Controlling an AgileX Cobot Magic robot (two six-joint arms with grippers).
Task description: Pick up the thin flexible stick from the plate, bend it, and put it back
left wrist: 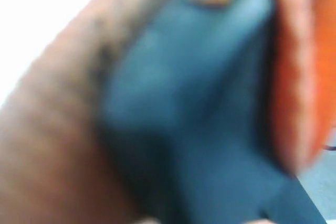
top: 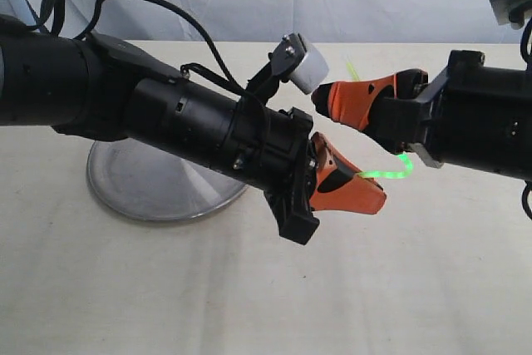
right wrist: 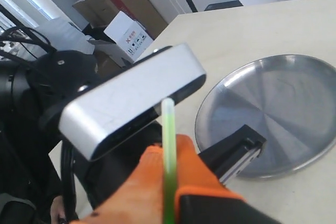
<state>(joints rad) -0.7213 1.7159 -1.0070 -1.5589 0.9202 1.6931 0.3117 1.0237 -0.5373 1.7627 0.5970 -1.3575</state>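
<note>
The thin flexible stick (top: 397, 171) glows bright green and curls in a tight arc in the air between my two grippers; its pale end (top: 353, 69) pokes up behind the right one. My left gripper (top: 372, 195), orange-fingered, is shut on one end of the arc. My right gripper (top: 329, 98) is shut on the stick further along. In the right wrist view the stick (right wrist: 168, 129) runs straight between the orange fingers (right wrist: 199, 174). The steel plate (top: 158, 193) lies bare on the table under the left arm. The left wrist view is a blur of orange fingers (left wrist: 300, 77) and dark shapes.
The left arm's silver wrist camera (right wrist: 131, 98) sits very close to the right gripper's fingers. The plate (right wrist: 273, 108) lies beyond it on the pale table (top: 249, 288). Boxes and cables (right wrist: 121, 30) stand off the table's far edge.
</note>
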